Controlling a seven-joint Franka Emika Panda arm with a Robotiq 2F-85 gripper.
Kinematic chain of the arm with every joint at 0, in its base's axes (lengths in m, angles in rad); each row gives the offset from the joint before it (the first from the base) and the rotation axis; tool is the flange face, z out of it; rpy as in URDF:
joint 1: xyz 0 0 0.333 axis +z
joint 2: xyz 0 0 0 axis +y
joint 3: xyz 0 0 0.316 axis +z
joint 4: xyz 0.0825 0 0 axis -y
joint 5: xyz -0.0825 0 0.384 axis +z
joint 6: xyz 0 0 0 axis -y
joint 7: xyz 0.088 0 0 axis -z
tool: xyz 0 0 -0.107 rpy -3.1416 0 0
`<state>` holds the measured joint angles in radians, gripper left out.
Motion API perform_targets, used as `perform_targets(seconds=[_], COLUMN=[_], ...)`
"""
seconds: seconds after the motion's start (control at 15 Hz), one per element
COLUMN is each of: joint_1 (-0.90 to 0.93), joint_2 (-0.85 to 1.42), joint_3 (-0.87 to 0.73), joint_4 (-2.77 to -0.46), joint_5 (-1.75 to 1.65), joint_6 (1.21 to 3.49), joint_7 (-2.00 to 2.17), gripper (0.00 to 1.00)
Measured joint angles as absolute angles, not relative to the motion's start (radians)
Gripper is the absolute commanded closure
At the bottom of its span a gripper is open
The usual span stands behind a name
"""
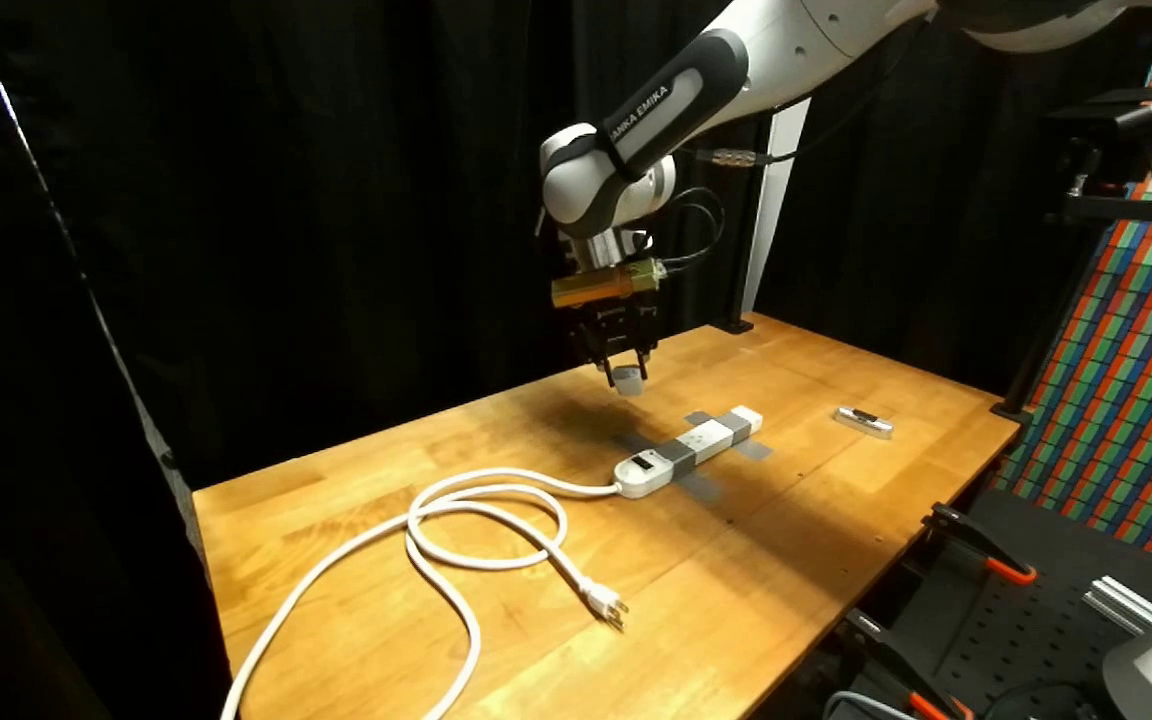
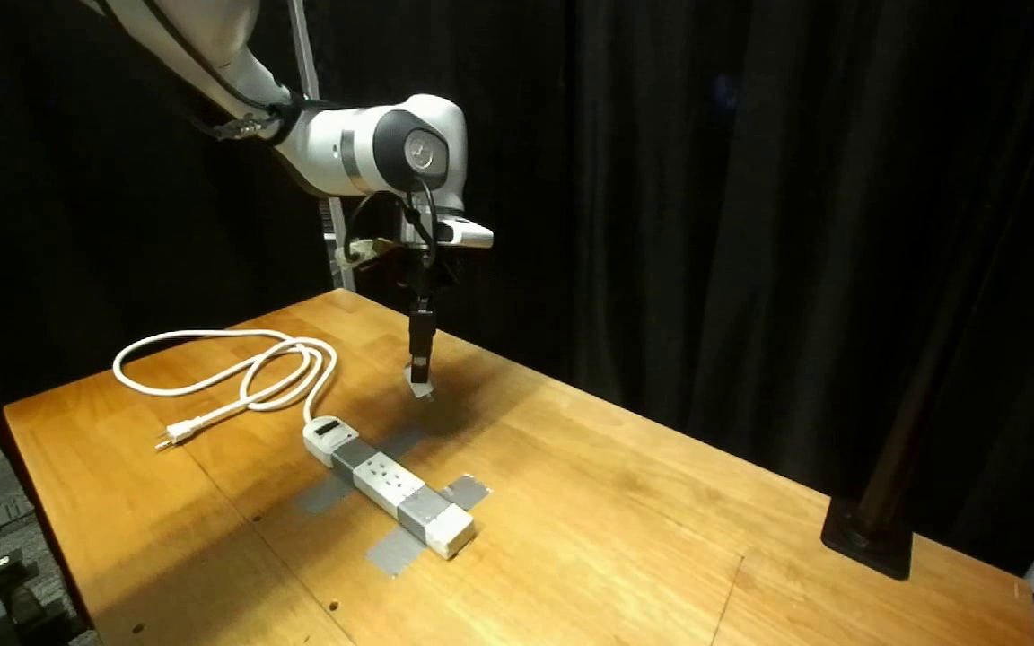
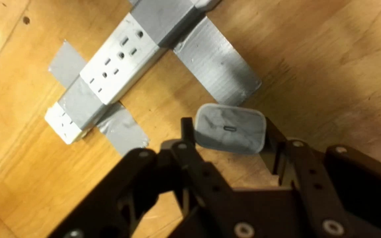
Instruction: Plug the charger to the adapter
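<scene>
My gripper pinches the white charger block above the wooden table; in both exterior views it hangs on the far side of the white power strip, apart from it. Grasping is done; I judge aligning and pushing in remain.

White lettering "ANKA EMIKA", on robot arm, start apparently hidden

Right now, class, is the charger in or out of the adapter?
Out: both exterior views show the gripper holding the charger aloft, apart from the adapter.
</scene>
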<state>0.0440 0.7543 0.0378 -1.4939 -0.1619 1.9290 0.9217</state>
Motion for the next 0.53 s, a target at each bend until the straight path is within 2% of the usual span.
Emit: perform_targets(seconds=[0.53], joint_1=[0.042], joint_2=[0.511], joint_3=[-0.044], joint_4=[-1.806], joint_5=[-0.073], joint_6=[1.961], joint_7=[0.878], gripper=[0.76])
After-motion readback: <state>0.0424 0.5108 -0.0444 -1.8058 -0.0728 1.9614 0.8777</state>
